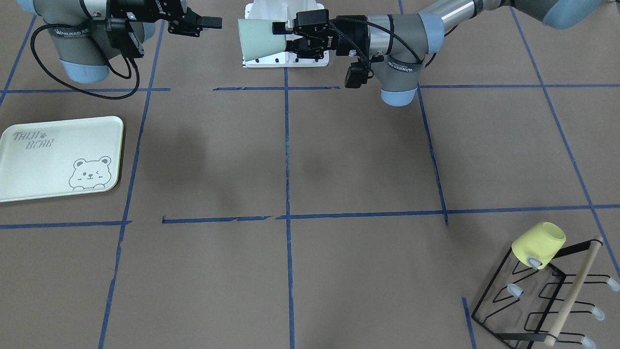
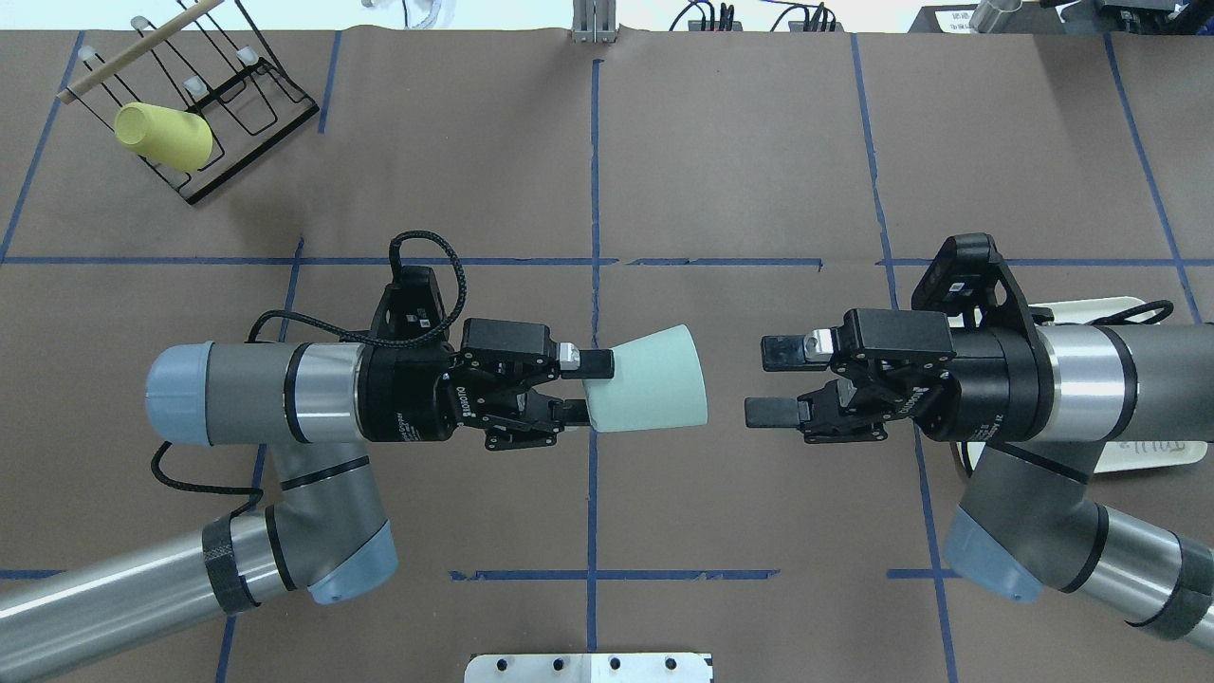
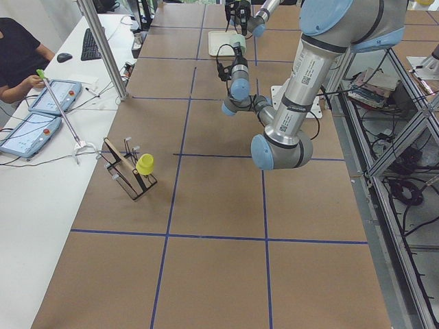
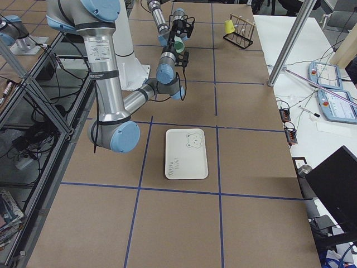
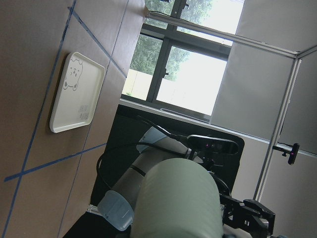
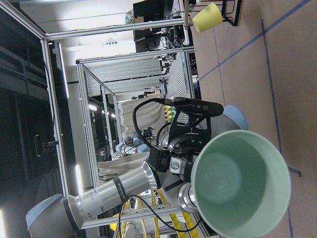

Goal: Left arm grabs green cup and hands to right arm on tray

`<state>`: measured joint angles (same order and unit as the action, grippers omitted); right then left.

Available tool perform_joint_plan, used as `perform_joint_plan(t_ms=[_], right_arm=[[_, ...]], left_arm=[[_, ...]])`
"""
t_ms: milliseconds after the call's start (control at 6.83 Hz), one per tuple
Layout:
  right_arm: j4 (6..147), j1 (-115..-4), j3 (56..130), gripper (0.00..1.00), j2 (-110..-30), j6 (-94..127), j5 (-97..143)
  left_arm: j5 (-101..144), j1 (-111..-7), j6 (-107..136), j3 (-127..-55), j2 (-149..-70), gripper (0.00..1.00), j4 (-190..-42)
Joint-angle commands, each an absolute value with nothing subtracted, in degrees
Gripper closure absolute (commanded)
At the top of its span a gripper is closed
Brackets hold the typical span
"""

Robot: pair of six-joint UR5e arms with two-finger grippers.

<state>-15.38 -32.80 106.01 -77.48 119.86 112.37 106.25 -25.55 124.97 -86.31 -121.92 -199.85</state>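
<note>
My left gripper (image 2: 584,384) is shut on the narrow base of the green cup (image 2: 650,379) and holds it sideways in the air, its mouth toward the right gripper. In the front view the cup (image 1: 256,39) and left gripper (image 1: 283,38) sit at top centre. My right gripper (image 2: 770,382) is open, level with the cup, a small gap from its rim; it also shows in the front view (image 1: 206,26). The right wrist view looks into the cup's mouth (image 6: 242,191). The tray (image 1: 29,165) lies empty on the table, below and beyond the right arm.
A yellow cup (image 1: 537,245) hangs on a black wire rack (image 1: 533,300) with a wooden bar at the table's far left corner from the robot. The robot's white base plate (image 1: 286,60) lies behind the grippers. Blue tape lines cross the brown table.
</note>
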Motion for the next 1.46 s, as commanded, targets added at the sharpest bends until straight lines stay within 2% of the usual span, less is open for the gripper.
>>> perform_joint_plan(t_ms=[0,1025,1318], right_arm=[[-15.2,-32.7,105.9,0.01,-76.9,119.6,111.5],[-14.9,-29.5,105.9,0.01,-76.6,119.6,111.3],[-14.8,-29.5,105.4,0.05,-75.0,119.4,109.9]], left_arm=[[106.2,-24.1,126.2,-86.7,-121.6,0.96,-199.9],[105.7,-22.1,127.0,-88.0,-122.1,0.96,-199.2],[103.9,-21.1,127.0,-88.0,-122.4,0.96,-199.2]])
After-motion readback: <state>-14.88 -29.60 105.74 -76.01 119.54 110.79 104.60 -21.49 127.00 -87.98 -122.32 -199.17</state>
